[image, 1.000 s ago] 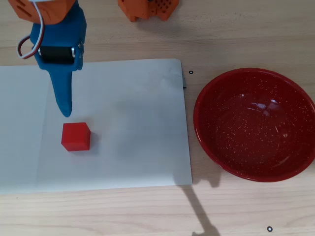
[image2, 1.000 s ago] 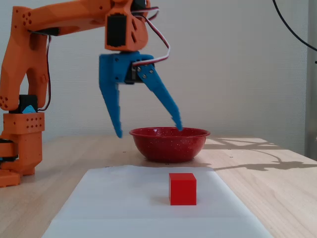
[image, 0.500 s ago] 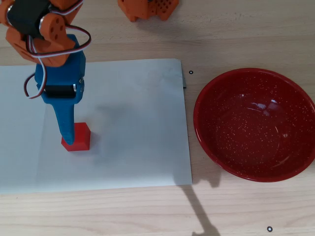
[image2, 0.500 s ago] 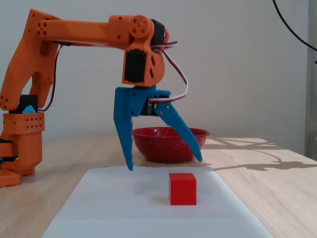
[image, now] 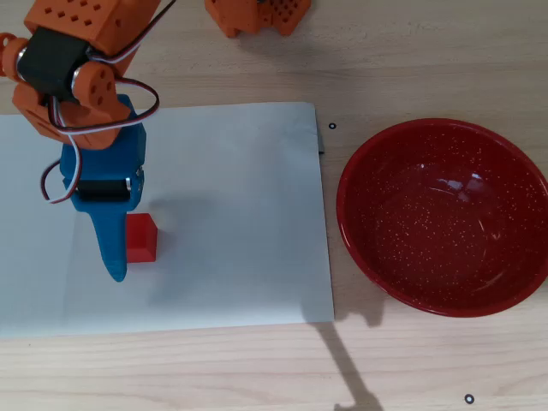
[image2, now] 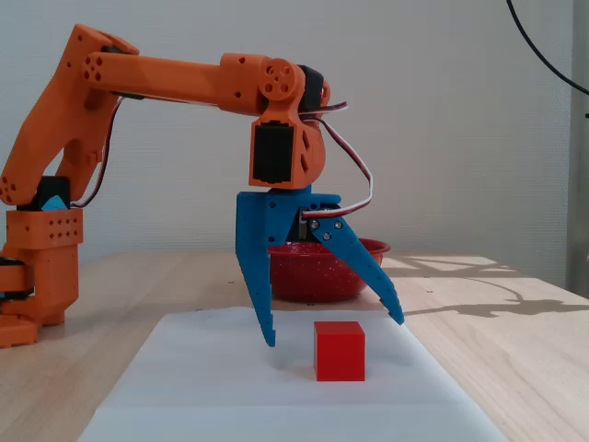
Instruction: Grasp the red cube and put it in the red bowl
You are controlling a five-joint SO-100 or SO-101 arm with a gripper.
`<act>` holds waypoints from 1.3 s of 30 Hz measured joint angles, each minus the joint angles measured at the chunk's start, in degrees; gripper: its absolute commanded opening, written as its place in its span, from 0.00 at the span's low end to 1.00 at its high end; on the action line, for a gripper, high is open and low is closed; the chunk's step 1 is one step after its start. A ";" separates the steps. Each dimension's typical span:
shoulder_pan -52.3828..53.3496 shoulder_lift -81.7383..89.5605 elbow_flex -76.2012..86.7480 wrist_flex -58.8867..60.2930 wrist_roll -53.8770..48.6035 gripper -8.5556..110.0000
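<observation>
The red cube (image: 141, 237) sits on a white sheet of paper (image: 240, 214); in the fixed view it (image2: 339, 350) is at the front centre. My blue gripper (image2: 333, 331) is open, its two fingers spread wide, with the tips just above the paper and the cube low between them. In the overhead view the gripper (image: 114, 244) is just left of the cube and one blue finger (image: 116, 257) lies alongside it. The red bowl (image: 385, 171) stands empty on the wood to the right of the paper, behind the gripper in the fixed view (image2: 317, 276).
The orange arm base (image2: 37, 267) stands at the left of the fixed view. An orange part (image: 257, 15) lies at the top edge of the overhead view. Bare wooden table (image: 171, 368) surrounds the paper.
</observation>
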 measured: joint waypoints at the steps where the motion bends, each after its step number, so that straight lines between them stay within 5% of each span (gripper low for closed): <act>1: 0.18 -0.53 0.00 0.00 0.00 0.51; 20: 1.41 -6.50 -4.83 -2.37 0.44 0.46; 35: 1.41 -6.50 -4.92 -1.58 1.23 0.08; 39: 1.32 -6.50 -5.98 0.79 2.29 0.08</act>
